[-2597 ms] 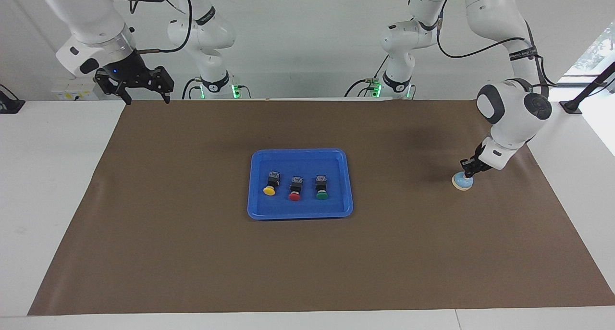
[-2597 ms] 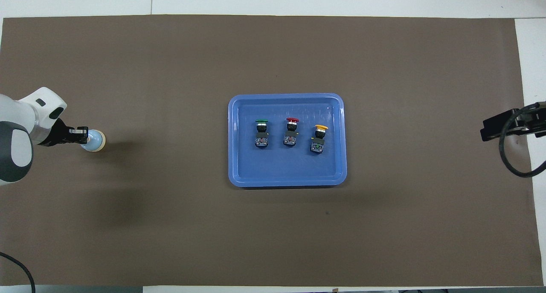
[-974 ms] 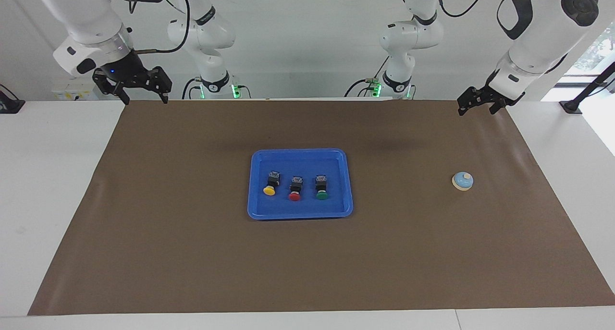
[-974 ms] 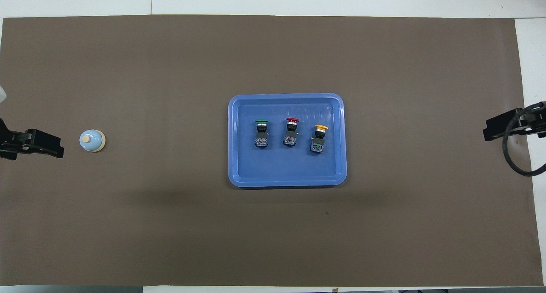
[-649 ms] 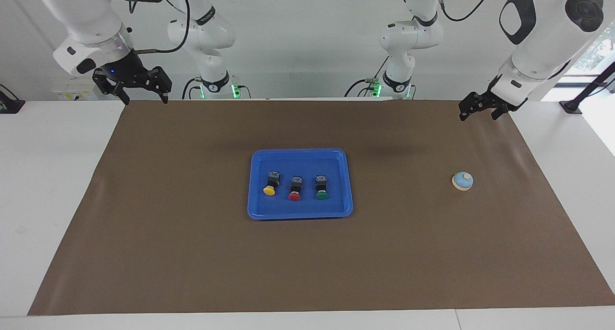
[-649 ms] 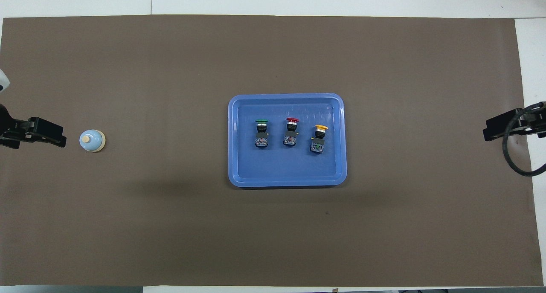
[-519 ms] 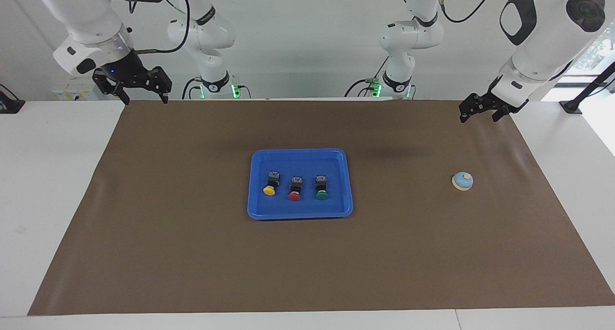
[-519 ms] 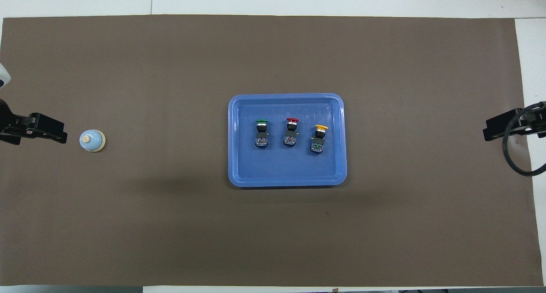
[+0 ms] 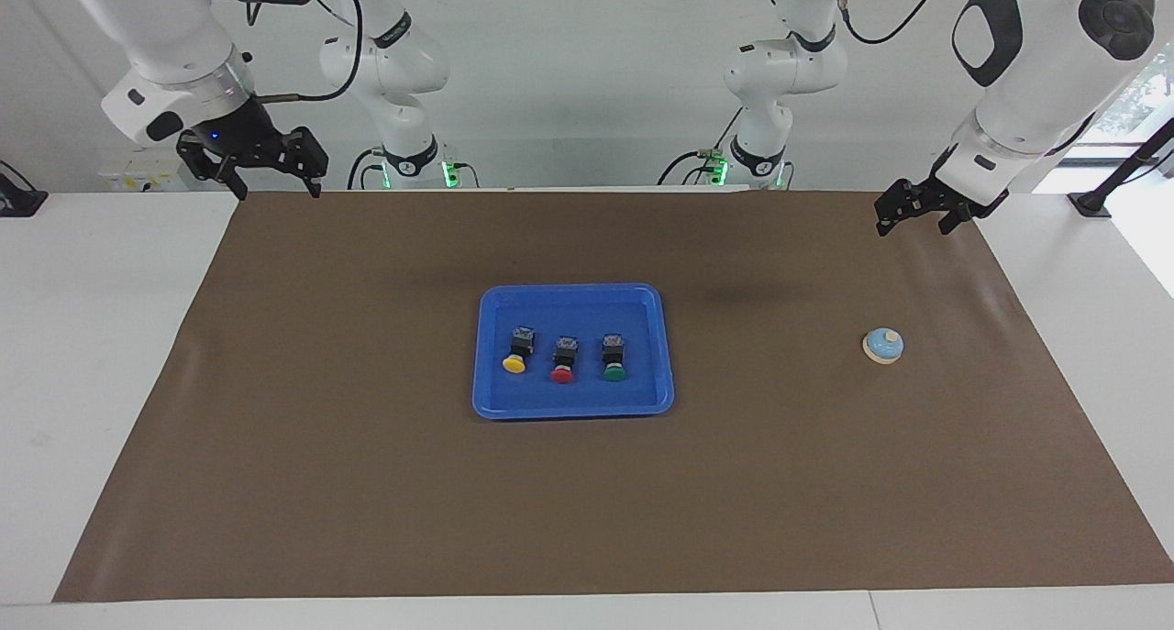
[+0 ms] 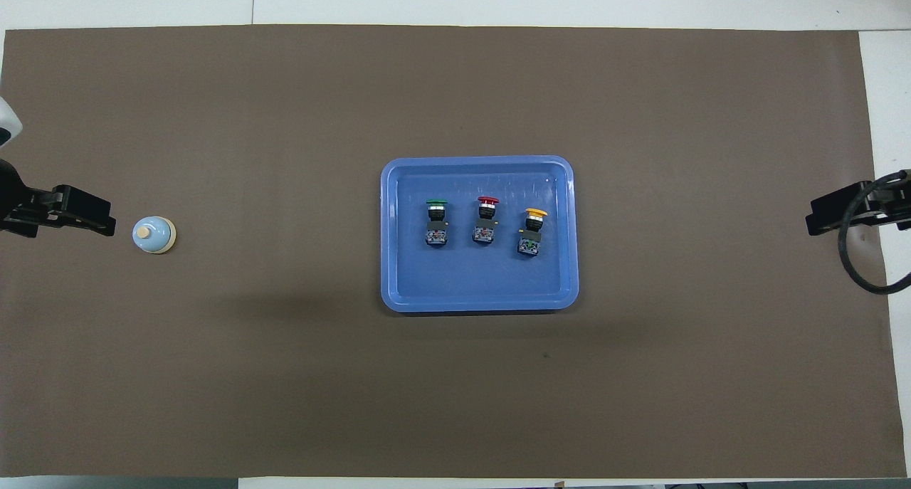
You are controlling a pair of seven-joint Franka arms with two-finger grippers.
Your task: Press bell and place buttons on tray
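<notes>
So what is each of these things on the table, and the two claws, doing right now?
bell: standing alone on the brown mat, untouched.
green button: lying in the tray.
red button: lying in the tray.
yellow button: lying in the tray.
tray: flat on the mat.
left gripper: raised, open, empty.
right gripper: raised, open, waiting.

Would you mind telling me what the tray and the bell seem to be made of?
The tray looks like moulded blue plastic: one even colour, rounded corners, faint sheen and scuffs. The bell has a smooth light blue dome, possibly painted metal or plastic, on a pale cream base.
</notes>
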